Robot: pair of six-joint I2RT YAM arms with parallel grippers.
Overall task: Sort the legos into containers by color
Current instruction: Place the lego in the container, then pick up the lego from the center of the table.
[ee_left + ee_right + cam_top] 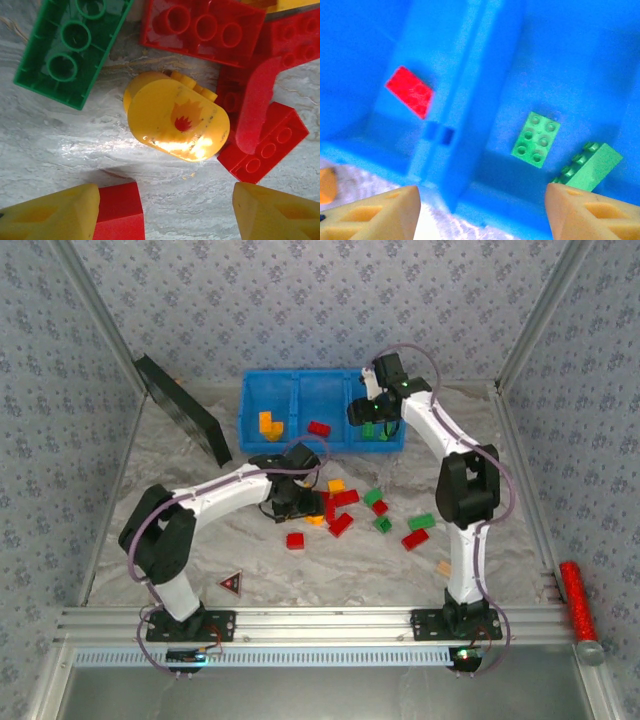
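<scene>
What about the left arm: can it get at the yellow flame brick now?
Probably yes. The left pincer hangs open right over the yellow brick, and nothing covers it, though the red bricks crowding its right side may get nudged.

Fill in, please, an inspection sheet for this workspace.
Surface: white marbled cloth.
Job's things: blue bin holds orange-yellow bricks left, red brick middle, green bricks right; loose bricks lie mid-table.
Clutter: black panel, triangle marker, tan block, red cylinder.
Grippers: left gripper open over loose bricks; right gripper open over bin.
Cables: purple cables along both arms.
Surroundings: patterned walls, metal rail.
</scene>
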